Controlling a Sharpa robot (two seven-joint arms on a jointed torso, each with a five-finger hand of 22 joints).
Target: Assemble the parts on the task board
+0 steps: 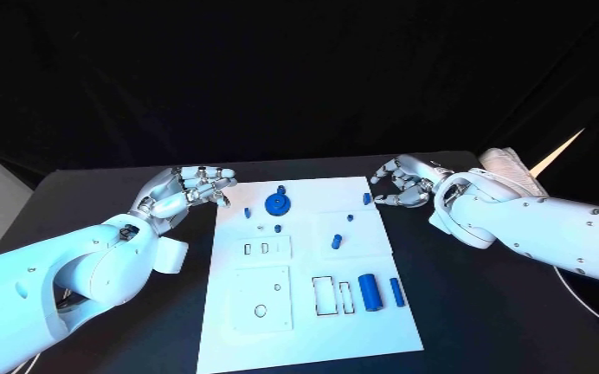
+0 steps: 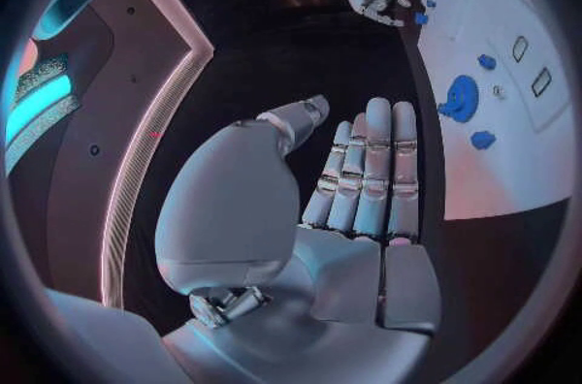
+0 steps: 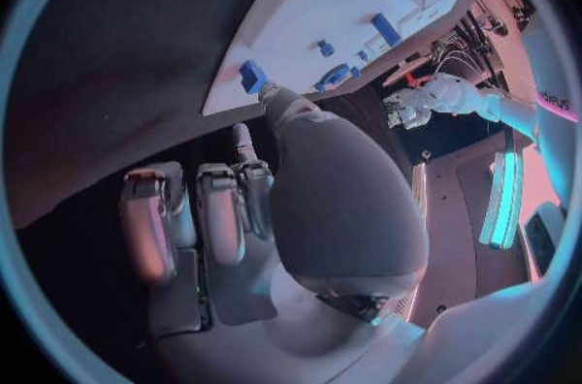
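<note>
Left hand [image 1: 187, 190] over the black counter [image 1: 486, 322] just beside the task board's [image 1: 305, 339] far left corner, fingers straight and a little apart, holding nothing. Right hand [image 1: 402, 183] just off the far right corner, fingers loosely curled, empty, thumb tip near a small blue part [image 1: 367, 198] at that edge. On the board: a round blue disc [image 1: 280, 206] at the far end, two blue cylinders [image 1: 370, 291] near right.

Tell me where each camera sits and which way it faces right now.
Head view: on the robot's head, looking down at the task board; both arms enter, left hand and right hand at the board's far corners.
Left wrist view: behind the left hand, looking across the table.
Right wrist view: behind the right hand, facing the board's edge.
Shared: all three show the blue gear.
</note>
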